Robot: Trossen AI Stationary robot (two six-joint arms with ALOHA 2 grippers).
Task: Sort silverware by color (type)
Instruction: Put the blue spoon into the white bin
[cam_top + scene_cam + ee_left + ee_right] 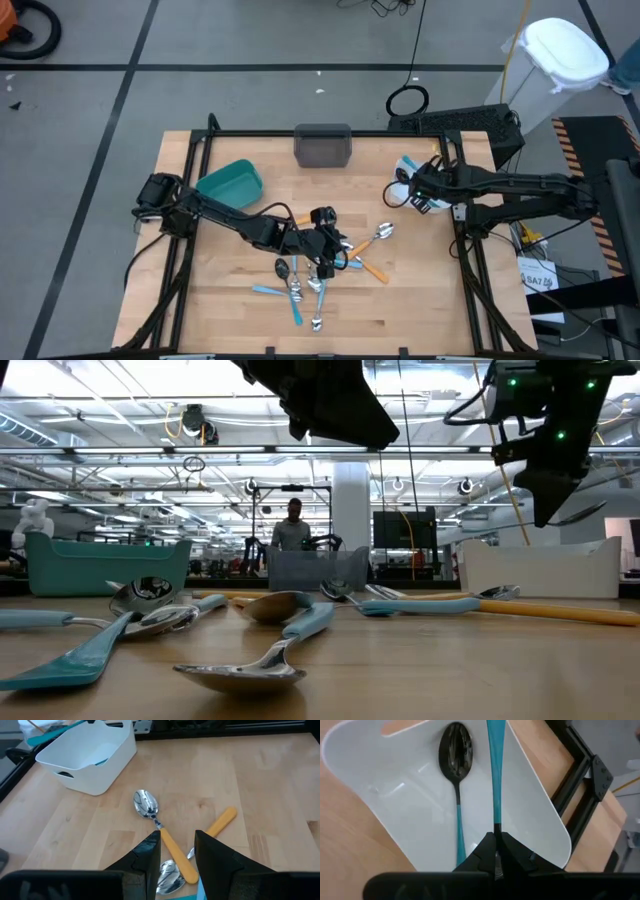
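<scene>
Silverware (318, 283) lies mid-table; the half-open, empty left gripper (176, 851) hovers well above it, while the right gripper (496, 851), clamped on a blue handle (495, 775), hangs over the white bin (400, 815).

Held blue handle's (495, 775) head cut off

I note the table (260, 780) — pale wood, matt, visible grain. White bin (90, 757): smooth plastic, slight sheen. Spoon bowl (145, 802) at its 5 o'clock — mirror-polished metal; its orange handle (175, 855) looks glossy plastic. Black spoon (456, 757): shiny dark finish.
</scene>
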